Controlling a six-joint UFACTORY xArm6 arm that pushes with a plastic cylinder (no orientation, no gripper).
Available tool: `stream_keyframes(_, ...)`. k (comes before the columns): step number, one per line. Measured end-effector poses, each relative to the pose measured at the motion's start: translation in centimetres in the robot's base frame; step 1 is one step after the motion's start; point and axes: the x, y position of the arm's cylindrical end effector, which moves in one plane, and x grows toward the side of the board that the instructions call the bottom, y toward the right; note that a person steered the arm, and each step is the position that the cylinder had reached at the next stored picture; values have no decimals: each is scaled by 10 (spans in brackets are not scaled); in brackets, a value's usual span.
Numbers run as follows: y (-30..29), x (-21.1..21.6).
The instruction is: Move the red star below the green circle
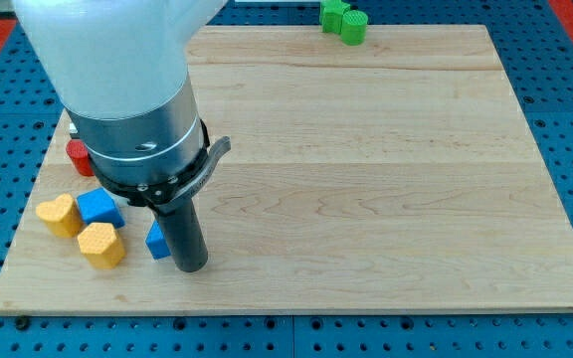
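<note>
A red block (77, 157), its shape mostly hidden behind the arm, lies near the board's left edge. The green circle (354, 27) sits at the view's top edge of the board, touching another green block (334, 12) on its left. My tip (192, 268) rests on the board near the bottom left. It is down and to the right of the red block, apart from it, and far from the green circle. A small blue block (156, 241) touches the rod's left side.
A yellow heart (58, 214), a blue block (98, 207) and a yellow hexagon (101, 246) cluster at the board's bottom left. The wooden board (386, 179) lies on a blue perforated table. The arm's wide body hides the board's upper left part.
</note>
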Motion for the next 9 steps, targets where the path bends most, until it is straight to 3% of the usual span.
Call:
stream_keyframes(1, 0, -4)
stream_keyframes(2, 31, -63)
stream_keyframes(4, 28, -117)
stream_keyframes(5, -58, -109)
stream_keyframes(7, -92, -101)
stream_keyframes(9, -169, -104)
